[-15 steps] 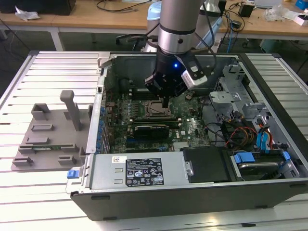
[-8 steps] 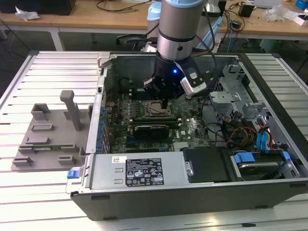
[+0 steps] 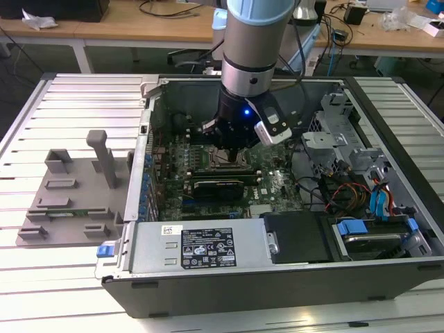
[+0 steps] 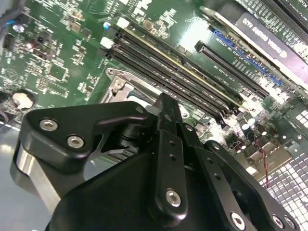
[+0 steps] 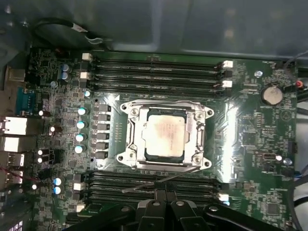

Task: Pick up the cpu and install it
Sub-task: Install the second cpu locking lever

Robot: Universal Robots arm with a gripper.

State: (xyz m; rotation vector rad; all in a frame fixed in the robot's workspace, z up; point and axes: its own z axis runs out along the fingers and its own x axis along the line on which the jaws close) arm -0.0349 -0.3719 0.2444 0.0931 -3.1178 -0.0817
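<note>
CPU (image 5: 165, 135) sits flat inside the metal socket frame (image 5: 130, 139) at the middle of the green motherboard (image 5: 250, 120), as the first wrist view shows from straight above. Its lid is a dull silvery grey with a faint warm sheen, square, with a thin pale rim on its edges, and it lies level with the frame around it. Rows of dark memory slots (image 5: 154, 72) run on two opposite sides of the socket, and a coin cell battery (image 5: 272, 94) sits well apart toward one board corner.

The second wrist view looks along the gripper (image 4: 163, 108) from behind its black linkage; one corner of the socket frame (image 4: 118, 84) and a pale sliver inside it peek out past the finger, and the fingertip hangs just over that socket. The fingers are closed, with nothing between them.

The exterior view gives the wider setting: the arm (image 3: 248, 62) reaches down into an open computer case (image 3: 208, 250), with the gripper (image 3: 232, 142) low over the board. A grey fixture tray (image 3: 69, 201) with an upright post lies on the slatted table (image 3: 55, 277) at the exterior view's left.
</note>
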